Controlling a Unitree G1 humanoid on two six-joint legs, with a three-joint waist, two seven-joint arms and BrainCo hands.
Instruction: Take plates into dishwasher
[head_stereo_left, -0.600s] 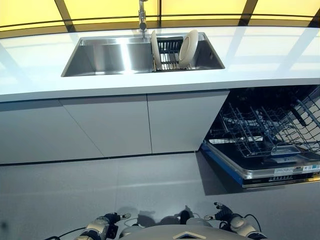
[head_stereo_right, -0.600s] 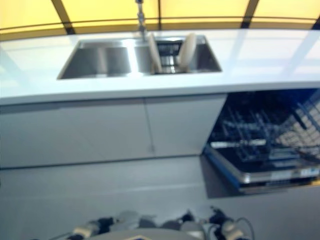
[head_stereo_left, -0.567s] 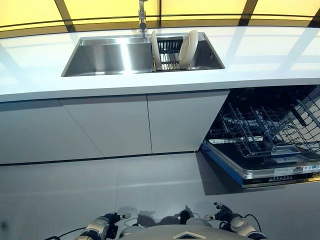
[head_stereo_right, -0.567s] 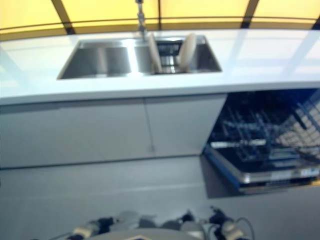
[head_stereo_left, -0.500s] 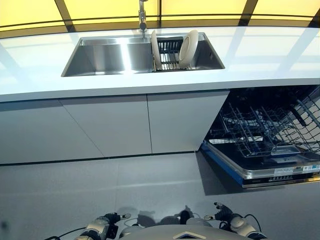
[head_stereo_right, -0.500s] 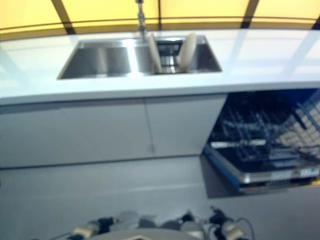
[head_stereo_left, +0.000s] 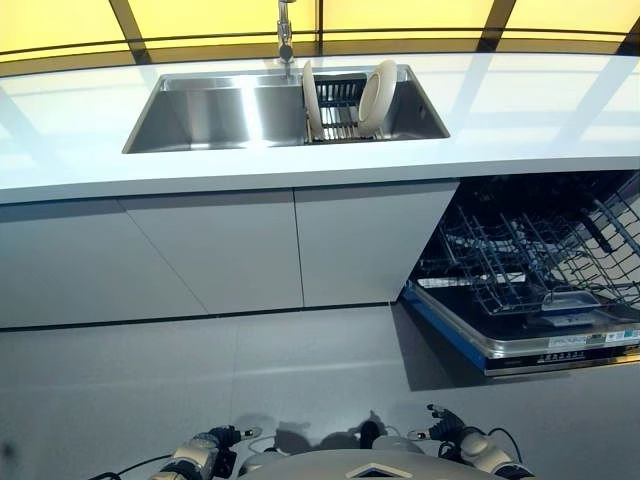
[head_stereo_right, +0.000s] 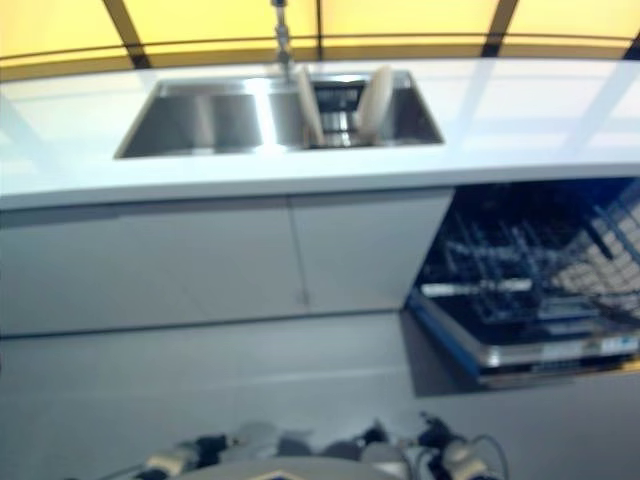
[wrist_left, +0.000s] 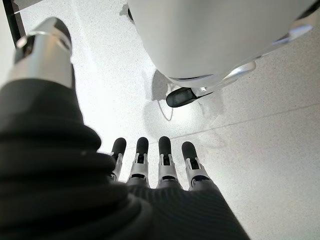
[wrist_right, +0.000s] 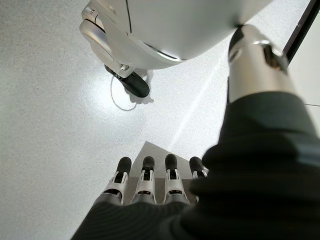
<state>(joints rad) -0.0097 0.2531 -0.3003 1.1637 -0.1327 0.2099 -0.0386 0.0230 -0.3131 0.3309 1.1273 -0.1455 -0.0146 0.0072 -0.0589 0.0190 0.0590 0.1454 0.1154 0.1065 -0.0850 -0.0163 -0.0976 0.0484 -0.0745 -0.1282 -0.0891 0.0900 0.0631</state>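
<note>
Two cream plates stand on edge in a dark rack in the right half of the steel sink: one thin plate at the rack's left, one rounder plate at its right. The dishwasher stands open at the lower right, its wire rack pulled out over the lowered door. My left hand and right hand hang low at the bottom edge, far from the sink. In the wrist views the left hand's fingers and the right hand's fingers are straight over bare floor, holding nothing.
A white counter runs across the view with a tap behind the sink. White cabinet doors close off the space below. Grey floor lies between me and the cabinets. The dishwasher door juts out at the right.
</note>
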